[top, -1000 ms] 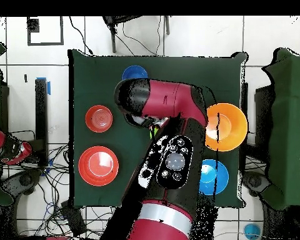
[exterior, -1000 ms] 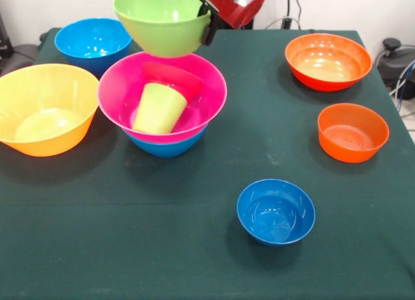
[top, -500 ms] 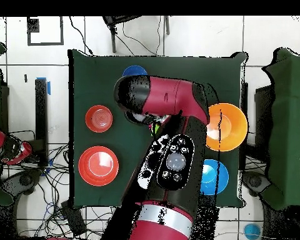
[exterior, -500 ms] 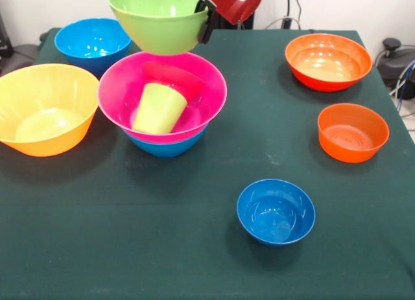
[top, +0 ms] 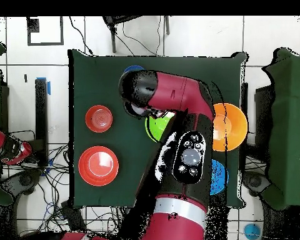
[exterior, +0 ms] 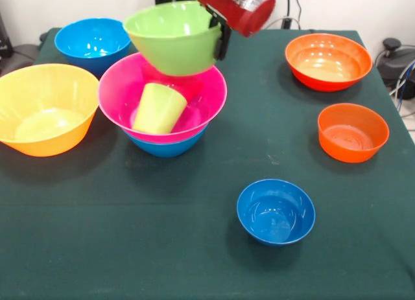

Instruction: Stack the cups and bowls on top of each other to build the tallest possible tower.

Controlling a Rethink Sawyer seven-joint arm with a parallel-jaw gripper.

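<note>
- The gripper [exterior: 219, 35] pinches the green bowl [exterior: 174, 37] by its right rim, holding it mouth-up, tilted, above the pink bowl's [exterior: 123, 86] far side.
- The cup [exterior: 157, 108] lies leaning inside the pink bowl, long axis tilted, its mouth hidden.
- The pink bowl sits nested in a blue bowl [exterior: 167, 146].

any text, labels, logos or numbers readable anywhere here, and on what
None can be read.
Bowls, cup, table cloth: plain, no print.
Arm's button panel: small marks, too small to read.
Green bowl in the gripper: no label showing.
</note>
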